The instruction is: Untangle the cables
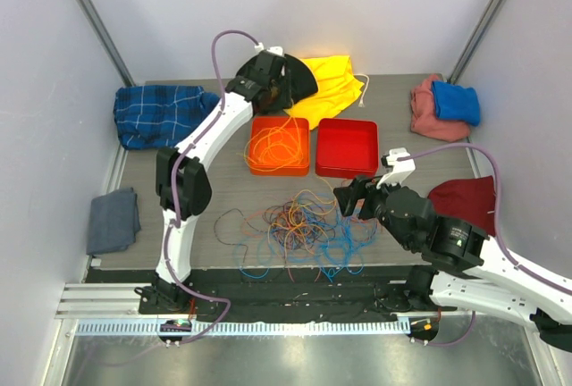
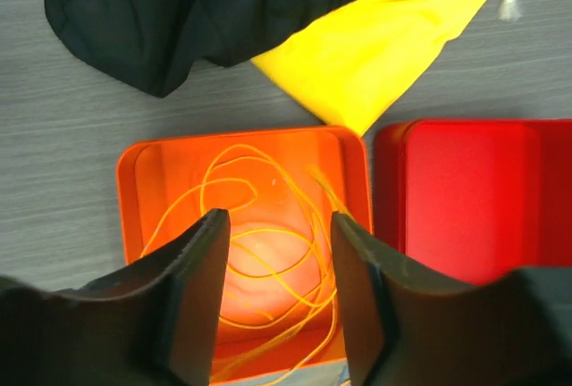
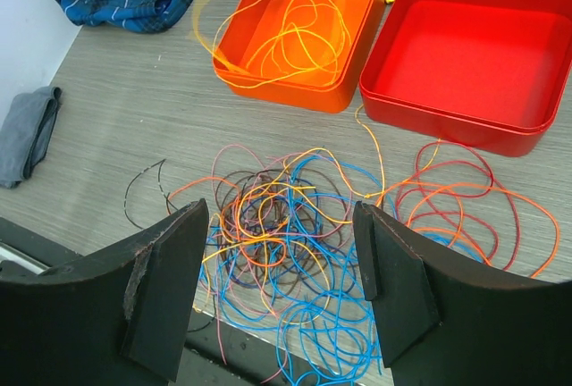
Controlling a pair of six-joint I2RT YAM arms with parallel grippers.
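Tangle lies on the tabletop, at 6 o'clock from the two trays in the top view. Blue, orange, red, yellow and dark strands, many loops crossing. Blue is densest on the near side. One yellow cable sits coiled alone in the orange tray. The red tray, just beside it at 3 o'clock, holds nothing.

Left gripper hangs over the orange tray, jaws wide, the yellow cable still trailing from them. Right gripper hangs over the tangle, jaws wide, empty, apart from the strands.

Handling, as judged: strands are thin, very light, limp, with some spring in the loops. Insulation looks smooth and is likely to slip from a loose pinch. The heap has no weight to hold it down, so a pull on one strand will probably drag its neighbours. Not fragile, though a hard yank could tighten a knot.

Where to take hold: not the core; the edges are better. In the right wrist view the red-orange loops at 3 o'clock of the heap lie loose and few. A dark strand strays out at 9 o'clock. A yellow strand runs out toward 12, to the trays. Any of these offers a single wire. Pinch low, across one strand, close fully, lift slowly.
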